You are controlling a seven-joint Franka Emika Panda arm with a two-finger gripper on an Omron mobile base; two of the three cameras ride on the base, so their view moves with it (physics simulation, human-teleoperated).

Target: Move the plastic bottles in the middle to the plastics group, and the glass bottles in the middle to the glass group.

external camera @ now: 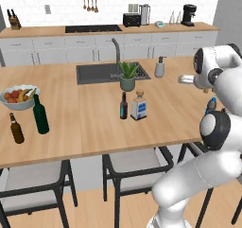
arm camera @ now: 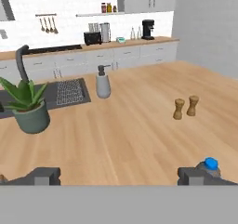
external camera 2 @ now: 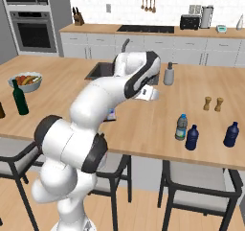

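Wooden island counter [external camera: 94, 123]: cork-stoppered square bottle [external camera: 139, 106] just beside slim dark bottle [external camera: 123, 106]; gripper [arm camera: 118, 175] fingers apart, empty.

Bright rendered kitchen, white tiled back wall [external camera: 56, 12]. Pale grey cabinets [external camera: 47, 49] under a wooden rear counter [external camera: 38, 31] with black hob [external camera: 93, 28], toaster [external camera: 131, 19] and coffee machine [external camera: 188, 15]. Built-in oven [external camera 2: 29, 29] at left. Long wooden island [external camera: 85, 127] with dark sink [external camera: 97, 73]; dark chairs [external camera: 134, 168] on light wood floor [external camera: 94, 213]
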